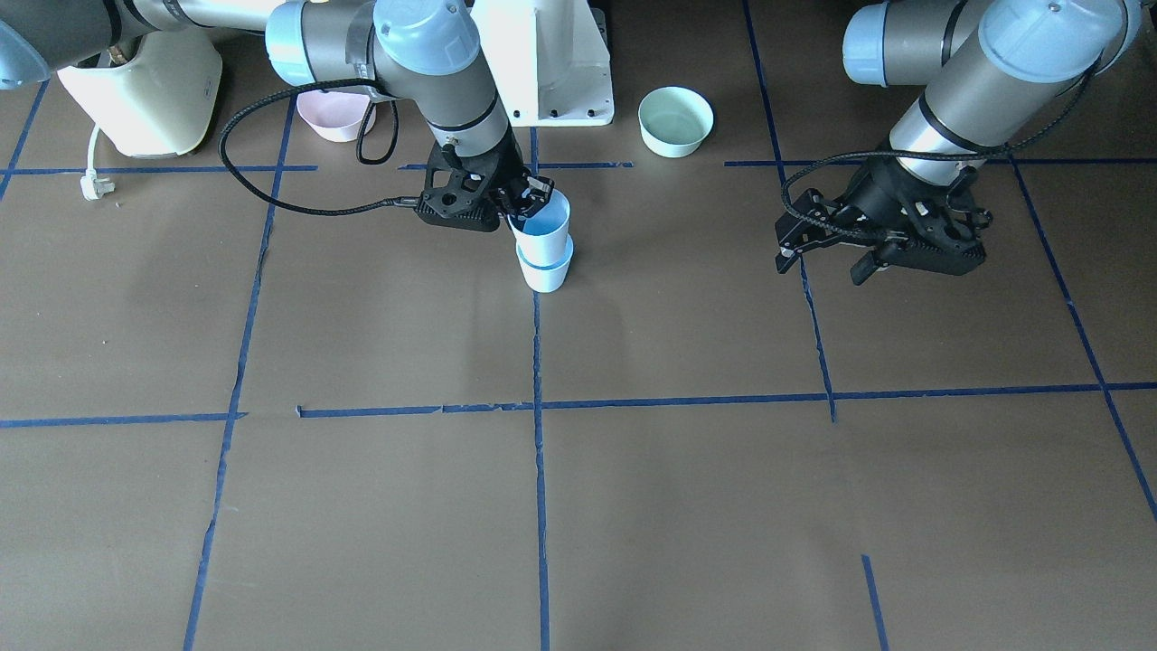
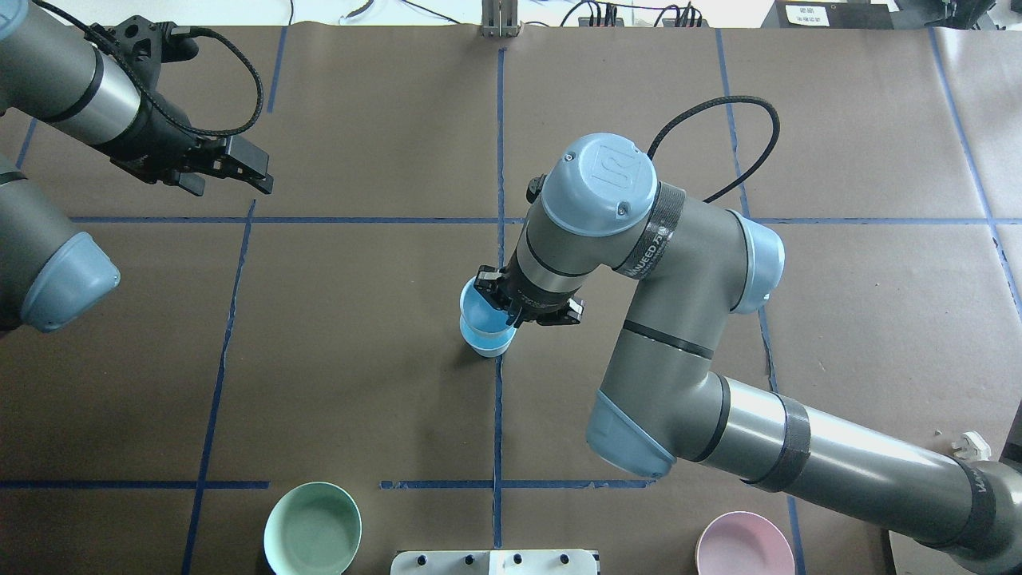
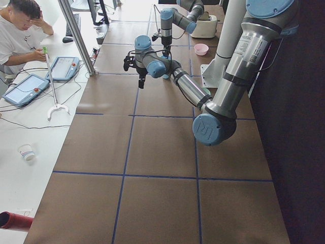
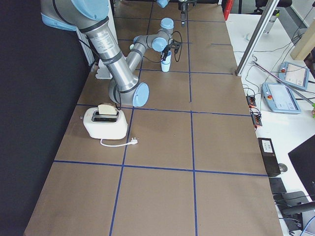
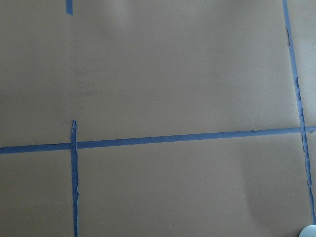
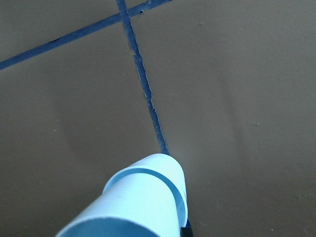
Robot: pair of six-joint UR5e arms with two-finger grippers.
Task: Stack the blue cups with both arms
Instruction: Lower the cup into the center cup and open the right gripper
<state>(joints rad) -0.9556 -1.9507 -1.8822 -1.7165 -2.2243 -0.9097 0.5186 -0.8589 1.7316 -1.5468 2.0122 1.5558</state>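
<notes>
Two pale-blue cups stand near the table's middle on a blue tape line. The upper cup (image 1: 545,221) sits tilted and partly nested in the lower cup (image 1: 545,269). My right gripper (image 1: 526,206) is shut on the upper cup's rim, one finger inside it. From overhead the right gripper (image 2: 505,307) covers the cups' right side (image 2: 481,319). The right wrist view shows the held cup (image 6: 133,207) inside the lower cup (image 6: 177,183). My left gripper (image 1: 824,264) is open and empty, well away from the cups and above the table; it also shows overhead (image 2: 231,177).
A mint-green bowl (image 1: 675,120) and a pink bowl (image 1: 334,117) flank the white pedestal (image 1: 551,63). A cream toaster (image 1: 145,90) with its loose plug (image 1: 95,185) stands on my right. An operator (image 3: 20,35) sits beyond the far edge.
</notes>
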